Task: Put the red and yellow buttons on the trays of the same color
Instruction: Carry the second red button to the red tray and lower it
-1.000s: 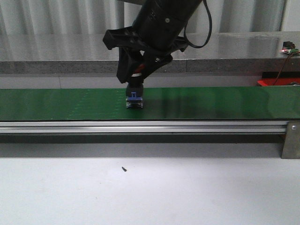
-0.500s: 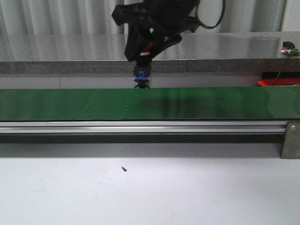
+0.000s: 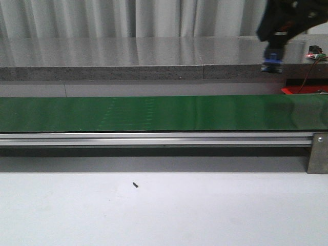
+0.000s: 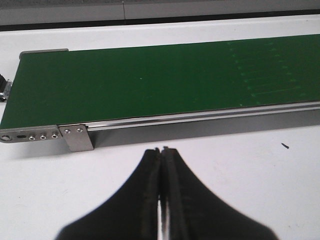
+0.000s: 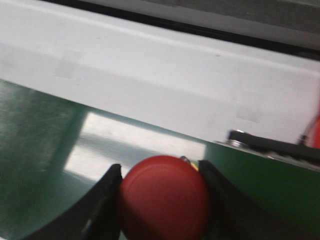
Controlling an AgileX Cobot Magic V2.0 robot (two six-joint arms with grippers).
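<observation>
A: Carrying the red button [image 5: 164,197], the right gripper [image 3: 271,64] has lifted off the green belt [image 3: 154,113] and swung far along it toward the red tray [image 3: 302,90], hasn't it?

B: Yes. A second ago it was low over the belt's middle; now it hangs high, just short of the tray's sliver. Its jaws are clamped on the button's sides.

A: And the left gripper [image 4: 162,150]?

B: Jaws pressed together, empty, idle above the white counter [image 4: 240,165] beside the belt. I'd judge only lowering and release remain.
</observation>
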